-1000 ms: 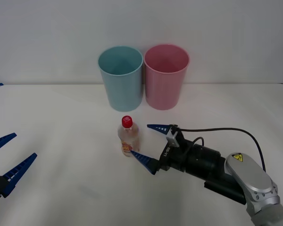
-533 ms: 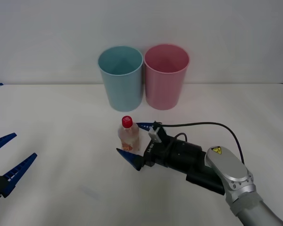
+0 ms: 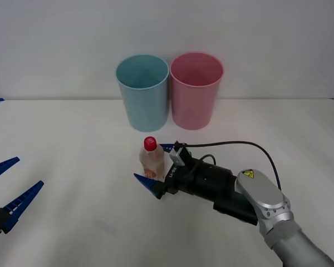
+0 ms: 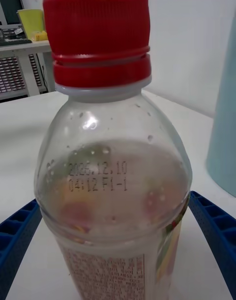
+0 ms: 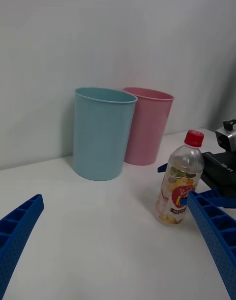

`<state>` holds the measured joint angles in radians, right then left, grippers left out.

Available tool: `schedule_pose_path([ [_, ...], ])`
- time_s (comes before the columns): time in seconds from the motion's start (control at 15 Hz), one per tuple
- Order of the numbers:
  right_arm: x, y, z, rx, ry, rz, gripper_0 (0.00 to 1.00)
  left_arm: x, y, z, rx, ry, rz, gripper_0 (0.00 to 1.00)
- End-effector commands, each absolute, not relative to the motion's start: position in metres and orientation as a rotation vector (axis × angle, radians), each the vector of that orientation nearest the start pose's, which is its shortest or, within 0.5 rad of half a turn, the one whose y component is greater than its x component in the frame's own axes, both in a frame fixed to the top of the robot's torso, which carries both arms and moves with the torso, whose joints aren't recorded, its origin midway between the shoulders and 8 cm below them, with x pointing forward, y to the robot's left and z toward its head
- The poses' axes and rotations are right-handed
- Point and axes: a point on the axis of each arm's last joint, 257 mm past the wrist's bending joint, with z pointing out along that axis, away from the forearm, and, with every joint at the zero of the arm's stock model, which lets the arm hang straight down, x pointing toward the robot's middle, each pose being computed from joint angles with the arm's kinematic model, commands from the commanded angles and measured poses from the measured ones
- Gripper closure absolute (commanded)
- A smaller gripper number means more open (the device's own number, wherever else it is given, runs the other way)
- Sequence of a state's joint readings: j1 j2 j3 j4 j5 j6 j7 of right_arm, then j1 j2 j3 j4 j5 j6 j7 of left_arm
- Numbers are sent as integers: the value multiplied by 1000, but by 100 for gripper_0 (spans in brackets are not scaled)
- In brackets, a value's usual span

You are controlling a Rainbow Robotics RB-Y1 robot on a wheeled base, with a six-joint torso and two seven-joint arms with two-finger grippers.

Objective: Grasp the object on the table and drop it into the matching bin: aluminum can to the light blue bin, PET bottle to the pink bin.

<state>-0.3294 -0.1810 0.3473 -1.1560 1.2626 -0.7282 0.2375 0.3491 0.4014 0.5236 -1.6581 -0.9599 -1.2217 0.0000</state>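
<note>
The PET bottle [image 3: 151, 160], small and clear with a red cap and a white-and-orange label, stands upright on the white table [image 3: 72, 133], in front of the two bins. My right gripper [image 3: 148, 162] is open and straddles it low down, one blue finger on each side. From the right wrist, the bottle [image 4: 115, 182] looms close between the fingers [image 4: 17, 241]. The light blue bin [image 3: 142, 92] and the pink bin [image 3: 196, 90] stand side by side behind it. My left gripper [image 3: 29, 172] hangs open at the table's near left, far from the bottle [image 5: 181, 182].
The two bins touch at the rims near the table's back edge, against a plain wall. A black cable [image 3: 234, 146] loops over the right arm. Both the light blue bin [image 5: 102, 133] and the pink bin [image 5: 147, 125] appear in the left wrist view.
My right gripper has slid left toward the bottle, and its open fingers now flank it. Bottle, bins and left arm have stayed still.
</note>
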Motion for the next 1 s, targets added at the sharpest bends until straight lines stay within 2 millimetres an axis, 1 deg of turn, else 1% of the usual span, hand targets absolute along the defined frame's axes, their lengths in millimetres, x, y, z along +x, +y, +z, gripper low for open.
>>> schedule_pose_path([
  [0.07,471,49,-275,-971,1446,720,54,342,330,-169,465,1441,-567,0],
  [0.13,471,50,-274,-970,1443,720,93,342,330,-169,465,1441,-567,0],
  [0.2,472,49,-274,-967,1444,719,100,342,330,-169,465,1441,-567,0],
  [0.6,471,48,-274,-956,1446,729,100,342,330,-169,465,1441,-567,0],
  [0.73,470,43,-272,-953,1440,735,100,342,330,-169,465,1441,-567,0],
  [1.0,453,23,-250,-910,1402,725,100,342,330,-169,465,1441,-567,0],
])
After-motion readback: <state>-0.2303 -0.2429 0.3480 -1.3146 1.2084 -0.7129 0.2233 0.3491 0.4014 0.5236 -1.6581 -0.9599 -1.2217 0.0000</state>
